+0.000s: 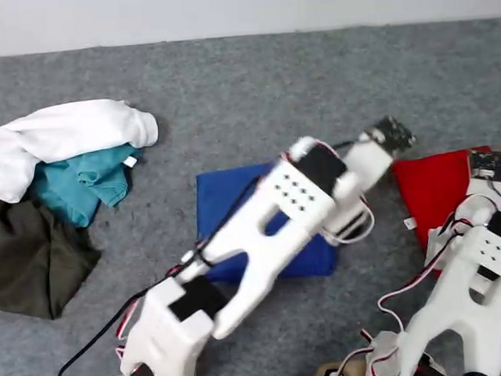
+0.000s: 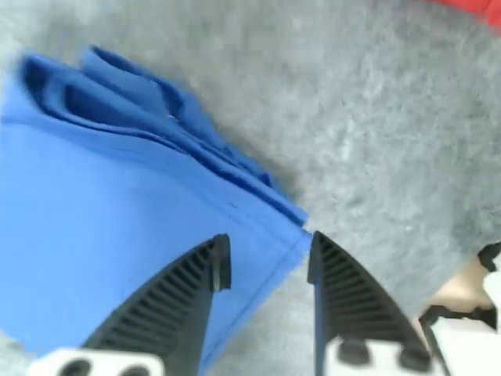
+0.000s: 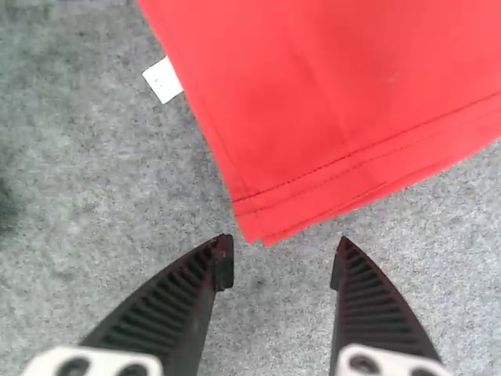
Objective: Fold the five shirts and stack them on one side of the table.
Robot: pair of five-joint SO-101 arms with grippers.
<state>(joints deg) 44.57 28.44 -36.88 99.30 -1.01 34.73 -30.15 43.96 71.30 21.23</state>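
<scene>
A folded blue shirt (image 1: 221,203) lies mid-table under my left arm (image 1: 294,193). My left gripper (image 2: 266,262) is open, its fingertips on either side of the blue shirt's (image 2: 94,219) layered corner, just above it. A folded red shirt (image 1: 435,188) lies flat at the right, partly under my right arm (image 1: 488,257). My right gripper (image 3: 280,262) is open, with the red shirt's (image 3: 329,94) hemmed corner just ahead of the gap between its fingers. A white tag (image 3: 163,80) sticks out from the red shirt's edge.
Three unfolded shirts are heaped at the far left: a white one (image 1: 58,137) on top, a teal one (image 1: 82,182) and a dark olive one (image 1: 23,255). Grey carpet-like tabletop (image 1: 312,89) lies open at the back and between the blue and red shirts.
</scene>
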